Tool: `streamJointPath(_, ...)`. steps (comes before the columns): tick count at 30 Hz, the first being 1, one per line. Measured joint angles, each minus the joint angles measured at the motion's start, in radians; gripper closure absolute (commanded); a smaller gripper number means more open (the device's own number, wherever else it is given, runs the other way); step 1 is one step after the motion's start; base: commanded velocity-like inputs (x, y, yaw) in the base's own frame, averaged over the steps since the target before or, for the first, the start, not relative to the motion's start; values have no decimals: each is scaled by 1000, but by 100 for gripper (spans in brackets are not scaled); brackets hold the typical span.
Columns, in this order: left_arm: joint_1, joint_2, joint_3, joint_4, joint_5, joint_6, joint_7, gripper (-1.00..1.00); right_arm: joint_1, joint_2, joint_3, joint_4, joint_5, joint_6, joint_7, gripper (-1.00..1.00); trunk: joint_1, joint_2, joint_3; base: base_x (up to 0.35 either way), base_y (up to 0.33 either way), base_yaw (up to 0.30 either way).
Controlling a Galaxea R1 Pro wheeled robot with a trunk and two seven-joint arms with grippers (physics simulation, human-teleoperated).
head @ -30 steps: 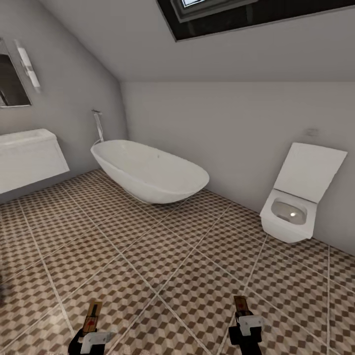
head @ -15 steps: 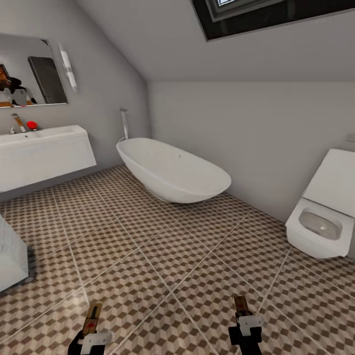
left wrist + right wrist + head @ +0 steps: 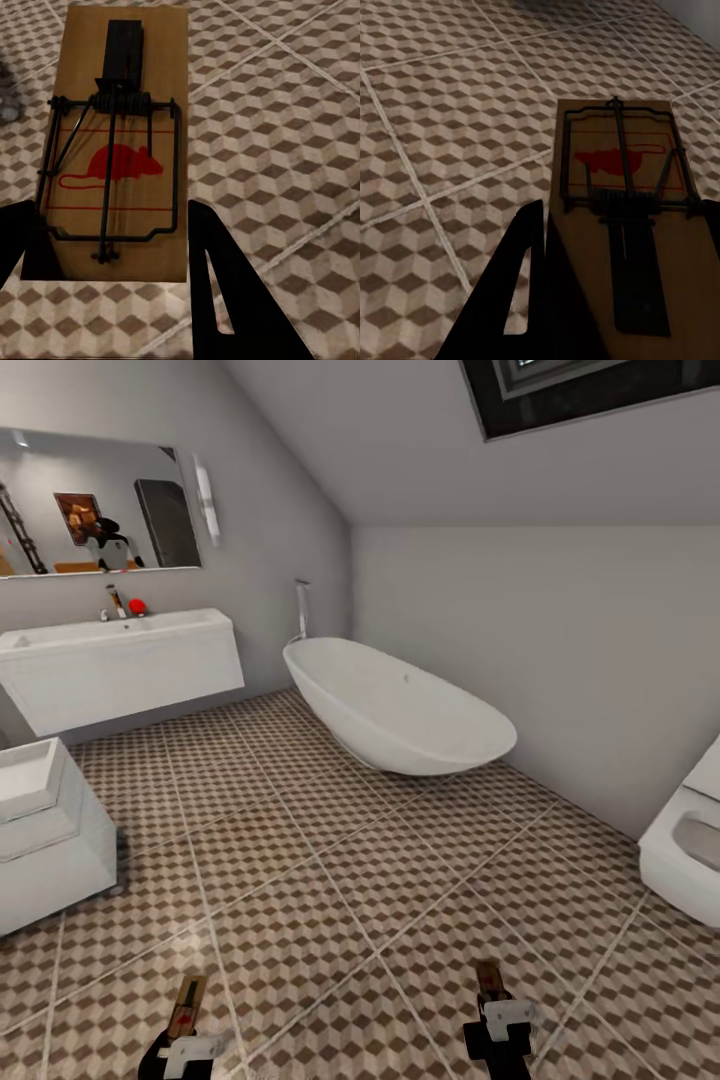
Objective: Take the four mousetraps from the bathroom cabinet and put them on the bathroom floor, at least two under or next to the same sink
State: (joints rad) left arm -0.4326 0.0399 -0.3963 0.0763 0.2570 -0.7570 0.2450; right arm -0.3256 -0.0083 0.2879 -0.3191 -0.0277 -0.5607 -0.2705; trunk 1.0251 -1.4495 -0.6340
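At the bottom of the head view each of my grippers carries a mousetrap above the bathroom floor (image 3: 330, 880). My left gripper (image 3: 186, 1032) is shut on a brown wooden mousetrap (image 3: 187, 1006) that sticks out ahead of it; the left wrist view shows that mousetrap (image 3: 112, 142) with its red mouse mark, held between the dark fingers (image 3: 225, 292). Shut the same way, my right gripper (image 3: 496, 1012) holds another mousetrap (image 3: 489, 980), which the right wrist view shows as a board (image 3: 626, 202) with a wire spring. The white sink (image 3: 120, 660) hangs on the left wall, far from both. The cabinet is out of view.
A white oval bathtub (image 3: 400, 710) stands against the back wall. The white toilet (image 3: 685, 850) is at the right edge. At the left edge sits a small white drawer unit (image 3: 45, 830). A mirror (image 3: 90, 500) hangs above the sink. Open tiled floor lies ahead.
The whole head view has swung left: sink, mirror and drawer unit have come further into frame and the toilet has slid to the right edge. Both grippers still hold their mousetraps.
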Motion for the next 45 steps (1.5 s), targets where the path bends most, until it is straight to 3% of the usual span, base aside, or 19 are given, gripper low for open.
streamJointPath(25,0,-1,0,0,0,0,0,100,1,0,0,0,0,0,0,100,0,0,0,6,0,284)
streamJointPath(45,0,-1,0,0,0,1,0,100,1,-2,0,0,0,0,0,100,-1,0,0,320,-55,26)
